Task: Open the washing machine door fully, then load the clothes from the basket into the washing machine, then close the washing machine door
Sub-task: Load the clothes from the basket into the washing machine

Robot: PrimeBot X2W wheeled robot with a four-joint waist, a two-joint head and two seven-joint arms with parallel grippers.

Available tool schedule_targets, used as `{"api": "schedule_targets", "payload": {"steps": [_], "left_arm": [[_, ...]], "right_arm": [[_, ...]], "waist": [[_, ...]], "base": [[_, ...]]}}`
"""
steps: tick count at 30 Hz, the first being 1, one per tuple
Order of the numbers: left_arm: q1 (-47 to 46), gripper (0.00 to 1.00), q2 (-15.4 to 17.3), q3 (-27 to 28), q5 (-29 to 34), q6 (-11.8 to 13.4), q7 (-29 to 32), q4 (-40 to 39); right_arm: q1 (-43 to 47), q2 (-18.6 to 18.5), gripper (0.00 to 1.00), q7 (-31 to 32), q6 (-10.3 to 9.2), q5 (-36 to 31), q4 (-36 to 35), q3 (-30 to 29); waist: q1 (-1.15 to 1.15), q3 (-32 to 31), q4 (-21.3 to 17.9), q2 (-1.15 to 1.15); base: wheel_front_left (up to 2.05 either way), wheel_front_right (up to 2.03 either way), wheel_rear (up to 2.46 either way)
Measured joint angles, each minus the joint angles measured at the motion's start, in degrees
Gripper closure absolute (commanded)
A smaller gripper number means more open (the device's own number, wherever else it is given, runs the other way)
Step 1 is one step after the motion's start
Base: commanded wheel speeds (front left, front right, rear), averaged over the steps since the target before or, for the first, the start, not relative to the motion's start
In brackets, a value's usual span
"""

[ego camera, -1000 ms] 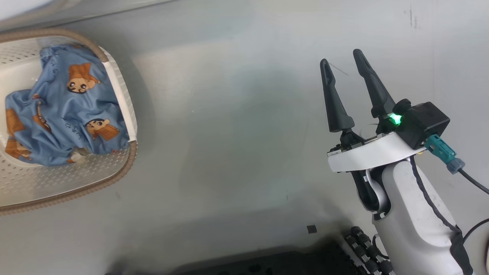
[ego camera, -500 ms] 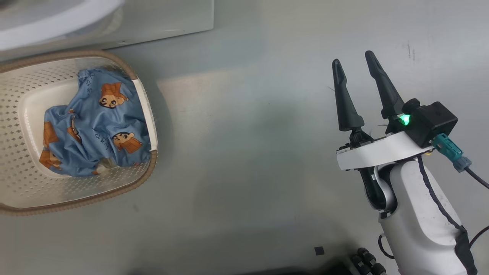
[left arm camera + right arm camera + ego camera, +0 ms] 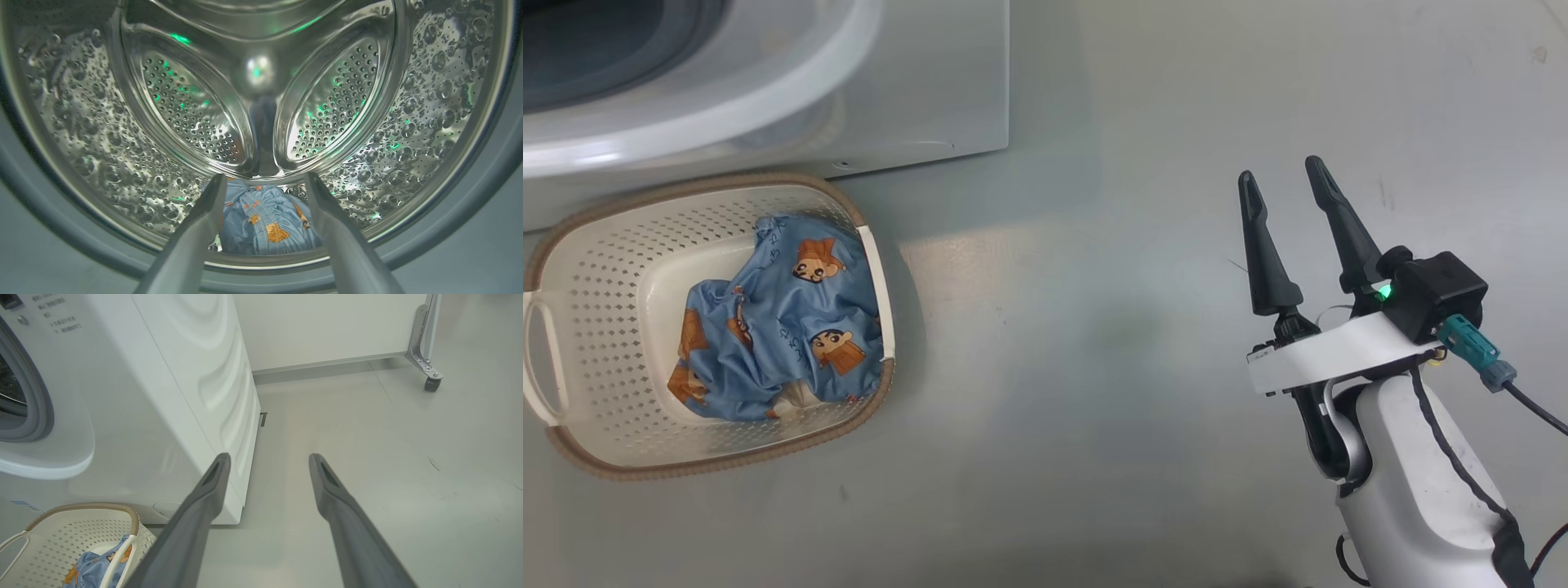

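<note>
Loading stage | left tool (image 3: 264,176): fingers apart, empty, inside perforated steel drum (image 3: 102,122), one light blue cartoon-print garment (image 3: 265,224) just beyond its tips | more light blue clothes (image 3: 784,343): in cream perforated plastic basket (image 3: 596,269), well left of open, empty right tool (image 3: 1281,170) | left tool judged nearer

Open floor (image 3: 1094,367) beside basket (image 3: 596,269)

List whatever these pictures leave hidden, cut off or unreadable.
- Left wrist view: light blue printed garment in the perforated steel drum; its sides are covered by the jaws of the left gripper.
- Right wrist view: cream perforated plastic basket is cut by the bottom edge; grey print on the white washing machine is too small to read.
- Head view: the washing machine's opening is cut by the top edge.
</note>
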Motion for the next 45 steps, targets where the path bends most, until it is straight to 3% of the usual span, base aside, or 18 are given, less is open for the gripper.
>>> {"api": "schedule_targets", "payload": {"steps": [16, 23, 45], "left_arm": [[19.31, 0.0, -6.2, 7.46, 5.06, 0.0, 0.0, -8.14], [26.75, 0.0, -9.43, 8.67, 7.7, 0.0, 0.0, -10.65], [46.67, 0.0, -15.27, 10.49, 15.24, 0.0, 0.03, -20.38]], "right_arm": [[6.25, 0.05, 0.0, 0.0, 0.57, 0.0, 2.25, -0.83], [8.55, 0.08, 0.0, 0.01, 0.59, 0.0, 3.1, -0.89], [15.72, 0.16, 0.0, 0.01, 1.16, -0.05, 3.69, -1.54]], "waist": [[0.0, -12.3, 0.28, 0.0], [0.0, -16.96, 0.27, 0.0], [0.0, -30.43, 1.16, 0.0]], "base": [[0.0, 0.0, 0.0], [0.0, 0.0, 0.0], [0.0, 0.0, 0.0]]}}
